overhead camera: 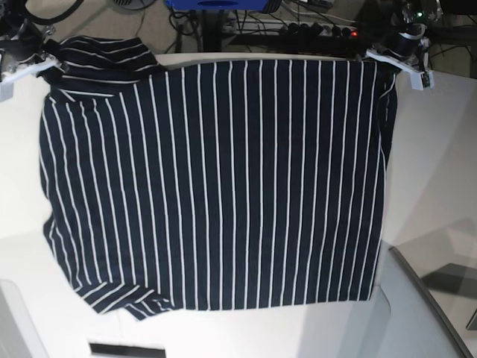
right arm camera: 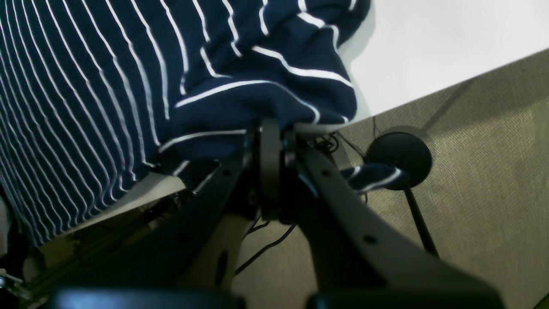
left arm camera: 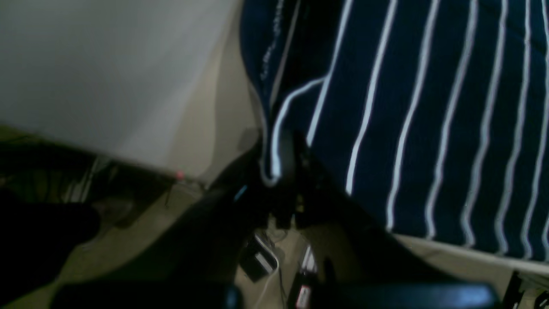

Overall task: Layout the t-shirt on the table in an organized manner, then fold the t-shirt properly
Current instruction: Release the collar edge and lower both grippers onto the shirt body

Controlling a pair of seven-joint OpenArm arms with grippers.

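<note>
A white tabletop (overhead camera: 440, 171) carries a striped t-shirt (overhead camera: 216, 186) spread nearly flat across its middle. At eleven o'clock the right hand (right arm camera: 270, 128) pinches one far corner; at one o'clock the left hand (left arm camera: 285, 169) seemingly pinches the other. Best pull evenly, keeping that edge taut.

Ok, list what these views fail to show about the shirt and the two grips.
- t-shirt: its collar and far hem, base view, lost at the table edge.
- left gripper: how much cloth it pinches, left wrist view, dark and blurred.
- right gripper: the pinched layers, right wrist view, hidden by bunched folds.
- Shirt's underside: covered in all views.
</note>
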